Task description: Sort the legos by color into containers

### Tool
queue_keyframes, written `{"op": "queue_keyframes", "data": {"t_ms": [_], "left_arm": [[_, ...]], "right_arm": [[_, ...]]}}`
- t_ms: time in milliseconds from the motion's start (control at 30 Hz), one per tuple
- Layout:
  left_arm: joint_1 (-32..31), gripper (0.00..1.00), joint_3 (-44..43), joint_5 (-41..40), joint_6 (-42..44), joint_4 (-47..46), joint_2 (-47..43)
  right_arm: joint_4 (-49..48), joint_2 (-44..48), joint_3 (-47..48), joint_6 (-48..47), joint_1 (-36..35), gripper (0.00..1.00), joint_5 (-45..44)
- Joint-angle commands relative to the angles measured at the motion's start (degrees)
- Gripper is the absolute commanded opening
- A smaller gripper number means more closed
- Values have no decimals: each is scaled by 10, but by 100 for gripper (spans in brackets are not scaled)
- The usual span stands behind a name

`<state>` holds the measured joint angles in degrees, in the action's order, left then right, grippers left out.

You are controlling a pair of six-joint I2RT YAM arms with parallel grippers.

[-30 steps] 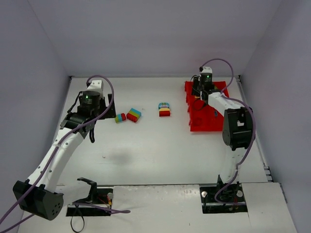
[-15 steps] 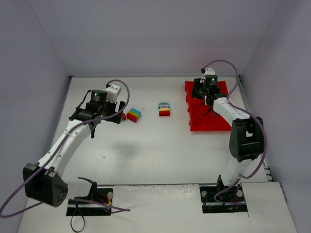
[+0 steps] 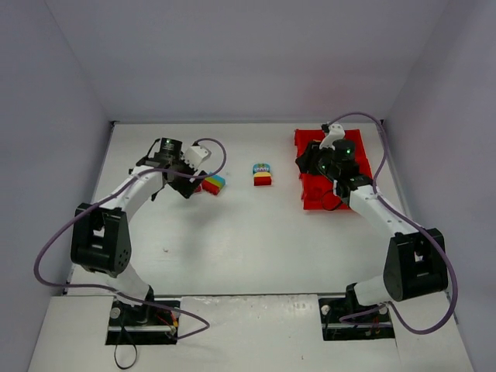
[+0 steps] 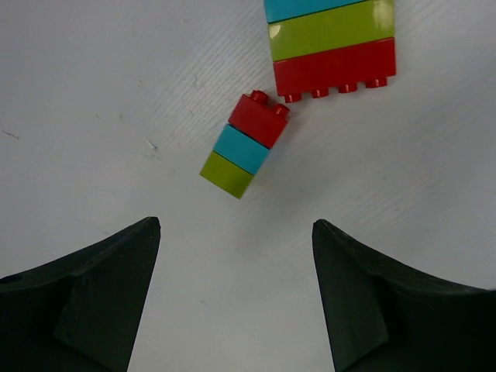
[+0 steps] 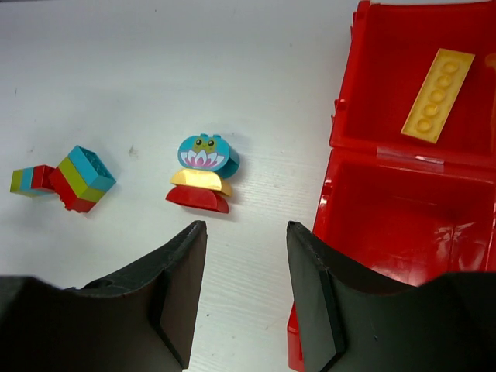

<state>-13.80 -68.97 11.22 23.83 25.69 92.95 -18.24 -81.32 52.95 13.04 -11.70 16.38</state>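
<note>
Just ahead of the left gripper (image 4: 235,229), open and empty, lies the small three-brick stack (image 4: 244,145), its long axis diagonal to the jaw line.

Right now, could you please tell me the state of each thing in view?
Left fingers: open, empty.
Right fingers: open, empty.
Small brick stack: joined, lying sideways.
Larger brick stack: joined, not yet sorted.
Frog stack: joined, lying on its back.
Yellow plate: flat inside red tray.
</note>
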Motion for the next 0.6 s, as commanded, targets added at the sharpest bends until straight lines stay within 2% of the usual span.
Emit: {"op": "queue_keyframes", "data": {"t_ms": [0,133,400,500,567], "left_arm": [[24,72,-59,48,66,-4,33],[40,70,-92,85,73,5,91],[40,70,-117,78,93,-3,154],[40,66,-128,82,93,8,170],[40,59,-129,84,89,14,180]], "right_arm": [[-51,31,-6,7,0,43,25],[-54,31,-9,1,0,43,28],[-58,33,-11,-3,0,43,26],[-61,28,-12,-2,0,43,30],[-63,26,-14,-1,0,43,34]]}}
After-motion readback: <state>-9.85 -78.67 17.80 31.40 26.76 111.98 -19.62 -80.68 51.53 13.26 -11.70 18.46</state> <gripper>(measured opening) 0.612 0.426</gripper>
